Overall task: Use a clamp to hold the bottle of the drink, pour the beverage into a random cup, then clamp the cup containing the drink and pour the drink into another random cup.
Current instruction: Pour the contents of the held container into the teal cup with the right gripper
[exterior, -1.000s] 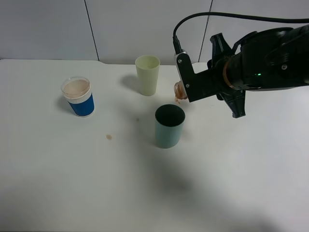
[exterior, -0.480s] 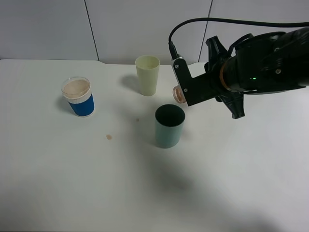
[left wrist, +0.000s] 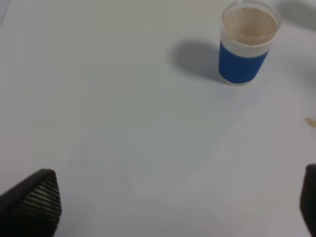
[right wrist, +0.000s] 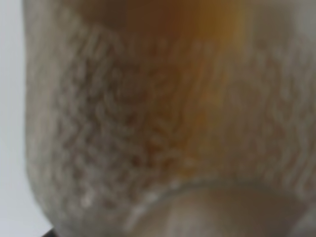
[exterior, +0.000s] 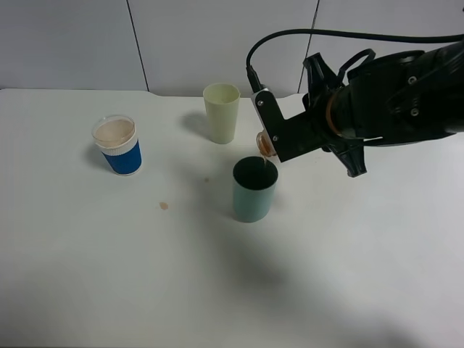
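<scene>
We take the teal cup (exterior: 254,190), standing upright near the middle of the white table (exterior: 109,290), as our landmark. Just above its far-right rim the right clamp (exterior: 275,141) is closed on the bottle of the drink (exterior: 267,145). The bottle is tipped over with its mouth down toward the cup's opening. A thin pale thread seems to run from the mouth into the cup, though it is faint. In the right wrist view the bottle (right wrist: 158,123) fills the picture, a blurred whitish wall with an amber-brown tint behind it. The black cable (exterior: 326,32) arches over the arm, behind and to the right of the teal cup.

Behind the teal cup and slightly left stands the pale yellow-green cup (exterior: 222,112), upright and apart from it. Well to the left of the teal cup is the blue cup (exterior: 117,145) (left wrist: 245,44), upright, with a brownish inside. A small brown spot (exterior: 164,205) (left wrist: 310,122) lies on the table between these two. The left clamp (left wrist: 170,205) shows only in its wrist view: its black fingertips (left wrist: 37,200) stand wide apart with nothing between them, above bare table on the blue cup's side of the teal cup.
</scene>
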Robot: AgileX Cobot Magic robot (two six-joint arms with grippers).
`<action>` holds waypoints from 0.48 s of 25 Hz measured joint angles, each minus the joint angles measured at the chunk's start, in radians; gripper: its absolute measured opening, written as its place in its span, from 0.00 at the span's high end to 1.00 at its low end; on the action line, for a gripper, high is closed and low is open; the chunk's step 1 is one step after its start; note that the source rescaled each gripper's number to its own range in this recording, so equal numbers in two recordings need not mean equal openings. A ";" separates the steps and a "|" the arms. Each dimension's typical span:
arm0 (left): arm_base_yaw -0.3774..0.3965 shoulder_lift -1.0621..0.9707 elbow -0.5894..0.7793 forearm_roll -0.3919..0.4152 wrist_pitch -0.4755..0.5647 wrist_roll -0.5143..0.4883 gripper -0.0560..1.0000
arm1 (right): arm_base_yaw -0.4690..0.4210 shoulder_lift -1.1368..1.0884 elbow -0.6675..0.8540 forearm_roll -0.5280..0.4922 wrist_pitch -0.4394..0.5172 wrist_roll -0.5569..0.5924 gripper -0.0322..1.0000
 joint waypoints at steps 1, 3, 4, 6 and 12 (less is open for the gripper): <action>0.000 0.000 0.000 0.000 0.000 0.000 0.06 | 0.004 0.000 0.000 0.000 0.005 -0.005 0.96; 0.000 0.000 0.000 0.000 0.000 0.000 0.06 | 0.009 0.000 0.000 0.000 0.009 -0.010 0.96; 0.000 0.000 0.000 0.000 0.000 0.000 0.06 | 0.013 0.000 0.000 0.000 0.010 -0.015 0.96; 0.000 0.000 0.000 0.000 0.000 0.000 0.06 | 0.017 0.000 0.000 0.000 0.011 -0.019 0.96; 0.000 0.000 0.000 0.000 0.000 0.000 0.06 | 0.028 0.000 0.000 0.000 0.046 -0.022 0.97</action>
